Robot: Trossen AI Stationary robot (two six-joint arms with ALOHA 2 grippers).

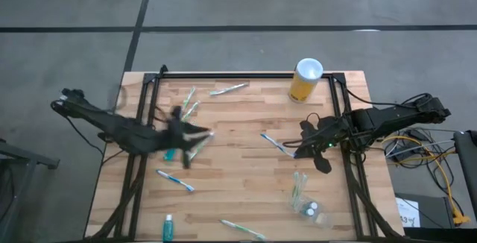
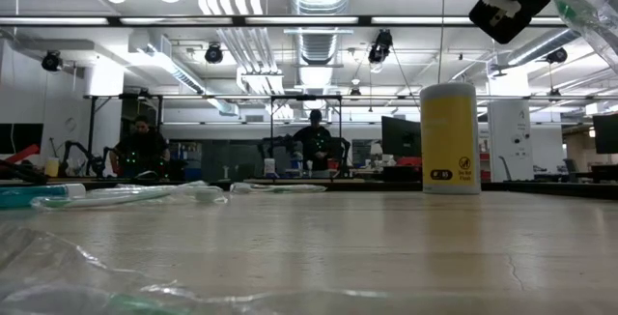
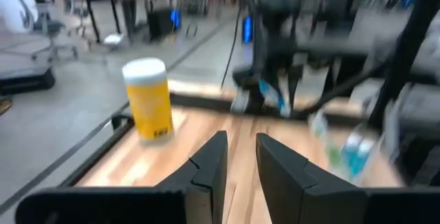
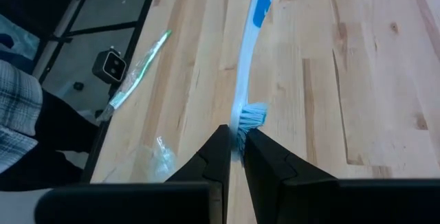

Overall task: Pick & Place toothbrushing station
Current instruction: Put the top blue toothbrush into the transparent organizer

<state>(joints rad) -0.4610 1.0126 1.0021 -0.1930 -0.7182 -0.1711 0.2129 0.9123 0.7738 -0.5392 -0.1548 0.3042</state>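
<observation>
R gripper [image 4: 236, 145] clenched on blue-white toothbrush [image 4: 249, 52] at bristle end, held above table's [image 1: 246, 161] right side. L gripper [image 3: 240, 155] mid-left, fingers slightly apart, holding nothing. Clear cup [image 1: 309, 207] standing near front right.

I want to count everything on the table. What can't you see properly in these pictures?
- Left gripper: smeared in the high view.
- Clear cup: its contents too small to sort in the high view.
- Right gripper, shut on the blue toothbrush: handle's far end cut off by the wrist picture's edge.
</observation>
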